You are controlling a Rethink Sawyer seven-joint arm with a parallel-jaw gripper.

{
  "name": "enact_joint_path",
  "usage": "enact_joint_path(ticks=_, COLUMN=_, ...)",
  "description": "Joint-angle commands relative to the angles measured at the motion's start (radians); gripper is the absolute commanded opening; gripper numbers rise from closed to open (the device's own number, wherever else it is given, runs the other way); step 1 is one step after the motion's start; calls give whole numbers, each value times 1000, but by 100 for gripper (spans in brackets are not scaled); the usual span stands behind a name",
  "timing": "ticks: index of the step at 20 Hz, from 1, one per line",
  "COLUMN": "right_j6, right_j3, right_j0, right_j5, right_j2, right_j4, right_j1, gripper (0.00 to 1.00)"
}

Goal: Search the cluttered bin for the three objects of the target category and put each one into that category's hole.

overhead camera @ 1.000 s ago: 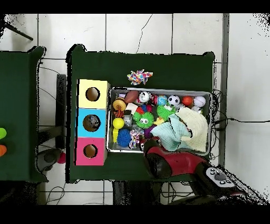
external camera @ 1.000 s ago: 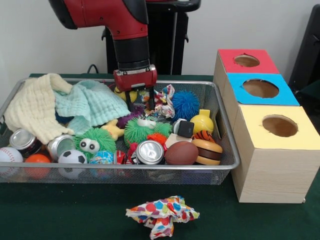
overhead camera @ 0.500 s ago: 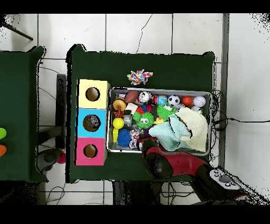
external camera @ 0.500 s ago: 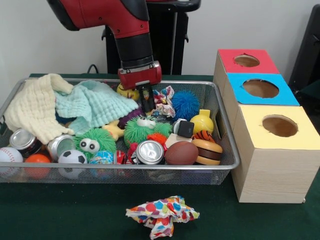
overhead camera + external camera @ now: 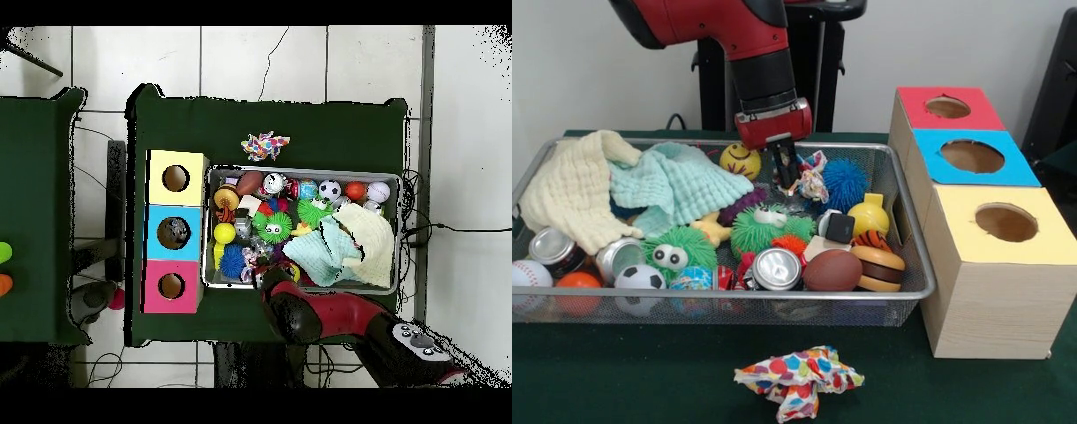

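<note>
Gripper (image 5: 788,170) hangs from the red and black arm (image 5: 750,53) in the upper centre of the front view, its dark fingers lowered over the far side of the wire mesh bin (image 5: 911,281). The fingers stand close together against a patterned cloth scrap (image 5: 809,177); whether they pinch that scrap cannot be told. In the overhead view the arm (image 5: 320,315) enters from the bottom edge and covers the gripper.

The bin fills the centre-left of the front view. Contents, left to right:
- cream cloth (image 5: 574,190) and mint cloth (image 5: 675,183), upper left of the bin;
- two cans (image 5: 552,249) and a baseball (image 5: 528,276), far left;
- orange ball (image 5: 578,284) and soccer ball (image 5: 639,278) against the near rim;
- green spiky toy with eyes (image 5: 675,252);
- yellow smiley ball (image 5: 740,160), just left of the gripper;
- blue spiky ball (image 5: 845,184), just right of the scrap;
- silver can (image 5: 776,268), toy football (image 5: 832,270) and toy burger (image 5: 878,268), near right corner.

Three wooden boxes stand at the right of the frame, beside the bin. The hole (image 5: 972,156) lies in the blue top panel of the middle box, between the red-topped box (image 5: 914,102) above it and the yellow-topped box (image 5: 962,265) below it. In the overhead view the blue box's hole (image 5: 173,233) sits at the left of the bin (image 5: 208,228).

A multicoloured polka-dot cloth (image 5: 797,375) lies on the green table (image 5: 618,375) at the bottom centre, outside the bin.
</note>
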State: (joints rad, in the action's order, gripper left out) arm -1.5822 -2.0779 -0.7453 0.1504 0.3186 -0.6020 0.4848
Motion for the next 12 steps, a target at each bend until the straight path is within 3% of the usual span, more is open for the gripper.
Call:
enact_joint_path(ticks=1, right_j6=-132, right_j3=-1, right_j0=46, right_j5=-136, right_j2=36, right_j4=70, right_j1=134, gripper=0)
enact_joint_path(ticks=7, right_j6=-97, right_j3=39, right_j0=129, right_j5=-165, right_j2=-61, right_j4=66, right_j1=293, gripper=0)
enact_joint_path(ticks=12, right_j6=-108, right_j3=38, right_j0=121, right_j5=-192, right_j2=-52, right_j4=81, right_j1=310, gripper=0)
